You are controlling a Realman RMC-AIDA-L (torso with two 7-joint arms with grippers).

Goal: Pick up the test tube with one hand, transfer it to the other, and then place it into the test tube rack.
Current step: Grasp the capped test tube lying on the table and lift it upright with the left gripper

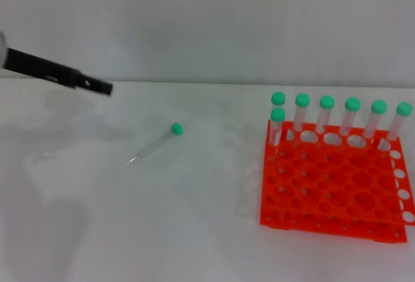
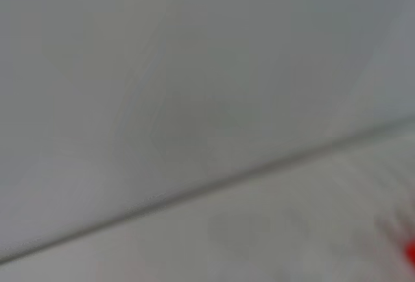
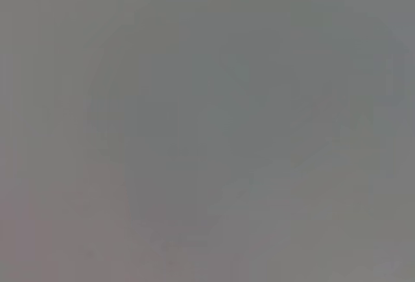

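Note:
The test tube point(image 1: 155, 144), clear with a green cap, lies on its side on the white table point(image 1: 97, 217), left of centre, its cap pointing to the far right. My left gripper point(image 1: 104, 88), black, reaches in from the upper left and hangs above the table, behind and to the left of the tube, apart from it. The orange-red test tube rack point(image 1: 334, 188) stands at the right; a red sliver of it shows in the left wrist view point(image 2: 410, 253). My right gripper is out of view.
Several green-capped tubes point(image 1: 327, 110) stand upright along the rack's far row and its far left corner. A grey wall point(image 1: 207, 23) rises behind the table's far edge. The right wrist view shows only flat grey.

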